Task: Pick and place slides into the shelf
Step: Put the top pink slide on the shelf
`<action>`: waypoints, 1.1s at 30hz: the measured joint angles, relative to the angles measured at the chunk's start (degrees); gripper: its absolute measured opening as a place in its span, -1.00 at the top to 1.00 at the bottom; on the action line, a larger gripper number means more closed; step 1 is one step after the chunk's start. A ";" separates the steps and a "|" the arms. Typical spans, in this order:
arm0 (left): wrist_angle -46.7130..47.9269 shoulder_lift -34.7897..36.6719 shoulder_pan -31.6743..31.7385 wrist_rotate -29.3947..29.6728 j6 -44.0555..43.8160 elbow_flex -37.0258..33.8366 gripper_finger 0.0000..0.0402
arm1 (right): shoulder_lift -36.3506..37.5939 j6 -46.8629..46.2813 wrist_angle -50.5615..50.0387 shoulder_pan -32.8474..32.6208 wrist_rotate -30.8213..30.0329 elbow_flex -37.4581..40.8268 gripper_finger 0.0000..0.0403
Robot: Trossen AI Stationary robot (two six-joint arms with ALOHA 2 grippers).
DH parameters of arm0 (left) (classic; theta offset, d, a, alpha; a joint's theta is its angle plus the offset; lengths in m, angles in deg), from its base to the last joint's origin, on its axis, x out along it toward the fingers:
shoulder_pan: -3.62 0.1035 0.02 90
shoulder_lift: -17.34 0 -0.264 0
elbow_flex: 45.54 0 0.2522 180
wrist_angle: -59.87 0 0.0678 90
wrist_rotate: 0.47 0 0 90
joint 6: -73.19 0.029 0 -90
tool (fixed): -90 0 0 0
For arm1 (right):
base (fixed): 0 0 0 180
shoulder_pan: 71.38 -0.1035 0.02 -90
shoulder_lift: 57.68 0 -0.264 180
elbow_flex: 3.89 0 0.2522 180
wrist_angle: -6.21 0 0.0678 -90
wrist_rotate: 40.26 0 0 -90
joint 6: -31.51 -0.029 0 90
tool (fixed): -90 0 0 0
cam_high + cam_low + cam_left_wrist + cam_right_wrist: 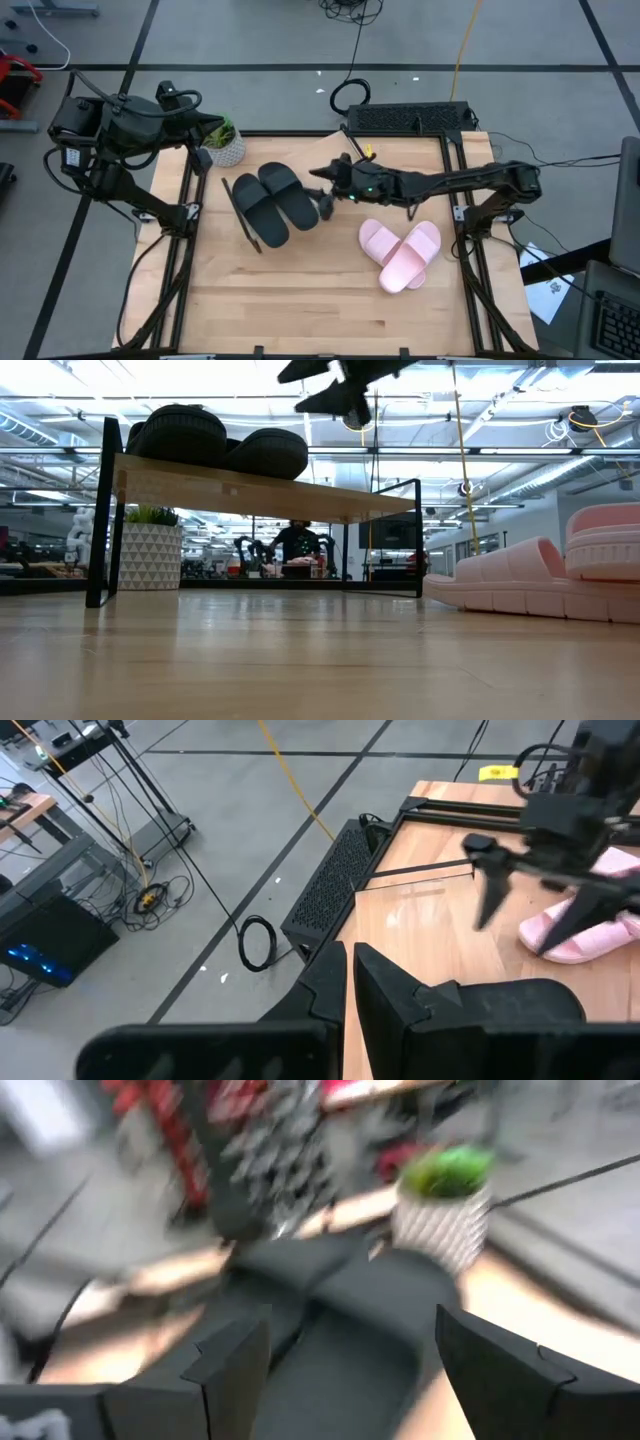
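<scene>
R gripper [322, 184] hangs above the shelf's [243, 215] right end, fingers spread wide & empty, just beside the black slides [275, 196]. Those two sit side by side on the shelf, near the table's [300, 300] far-left part. Low view agrees: both black ones on top of the rack, gripper up in the air above, clear of them.

Pink slides [402, 252] lie partly stacked on each other, toward the table's right edge, well apart from the shelf.

L gripper [350, 965] parked off the far-left corner, near the plant pot [223, 147], fingers closed on nothing.

Step in hand, my read: black pair done, R arm should go for the pinks. Tips:
- Lift clear of the black slides first, so the fingers don't knock them off.
- Take the top pink one first; the lower is pinned.
- Pinch the strap or side wall, not the flat sole.
- Set it next to the black pair, same heading, leaving room for the last one.

Count: 2 black slides, 2 pink slides, 1 shelf, 1 pot, 2 arms.
</scene>
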 joint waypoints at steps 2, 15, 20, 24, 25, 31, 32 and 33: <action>0.00 0.00 0.02 0.00 -0.02 0.00 0.87 | 2.72 1.18 -8.57 -0.39 4.52 0.00 -0.33; -0.01 0.00 0.02 0.00 -2.88 0.00 0.87 | 13.94 -7.93 -62.51 -6.57 18.22 0.03 -0.33; -0.02 0.00 0.01 0.02 -4.40 0.00 0.87 | 14.22 -16.48 -71.63 -9.82 23.56 0.04 -0.33; -0.02 0.00 0.02 0.02 -4.74 0.00 0.87 | 14.07 -22.90 -76.70 -12.38 28.12 0.05 -0.33; -0.02 0.00 0.02 0.02 -4.74 0.00 0.87 | 14.03 -23.99 -77.16 -13.17 28.35 0.21 -0.33; -0.04 -0.42 0.00 0.04 -4.64 0.00 0.87 | 14.03 -31.35 -77.11 -16.29 28.24 2.69 -0.33; -0.04 -0.50 0.01 0.04 -4.49 -0.02 0.87 | 14.03 -32.72 -76.58 -16.49 28.27 3.59 -0.33; -0.04 -0.69 0.01 0.07 -4.45 -0.02 0.87 | 14.03 -34.03 -76.05 -16.70 28.28 4.69 -0.33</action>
